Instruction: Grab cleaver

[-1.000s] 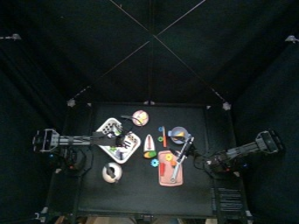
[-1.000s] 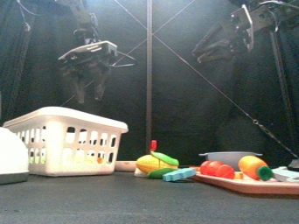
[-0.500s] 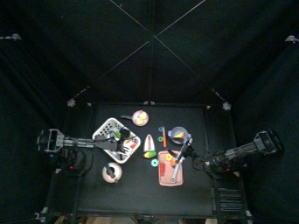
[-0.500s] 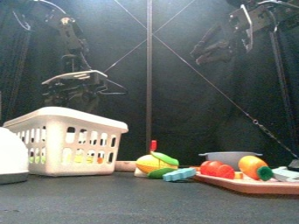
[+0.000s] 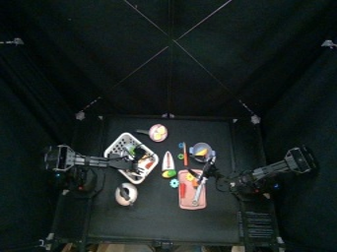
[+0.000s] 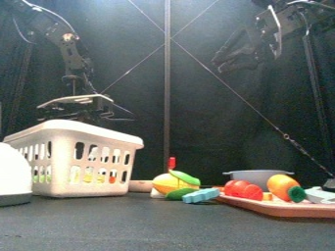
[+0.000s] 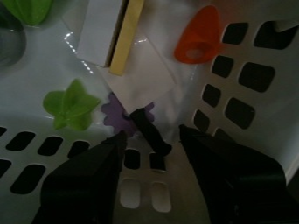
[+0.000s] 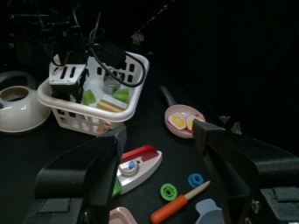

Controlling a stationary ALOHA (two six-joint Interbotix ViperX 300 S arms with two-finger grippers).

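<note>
The cleaver [image 7: 140, 83] lies in the white basket [image 7: 251, 66], pale blade away from the camera and black handle [image 7: 149, 136] toward it. My left gripper [image 7: 152, 140] hangs open right over that handle, one jaw on each side, and I cannot tell whether they touch it. In the front view the left gripper [image 6: 89, 103] sits at the rim of the basket [image 6: 72, 157]. From above, the left gripper [image 5: 133, 157] is over the basket [image 5: 121, 145]. My right gripper [image 8: 160, 138] is open and holds nothing; it hangs high at the right [image 6: 249, 49].
In the basket lie an orange piece [image 7: 198, 35], a green star [image 7: 70, 105] and a yellow block [image 7: 122, 35]. A cutting board [image 5: 188, 200] with toy food stands right of the basket, a white round object [image 5: 125, 195] in front, a frying pan behind.
My left gripper has come down from well above the basket to its rim, still open. The right arm has hardly moved.
</note>
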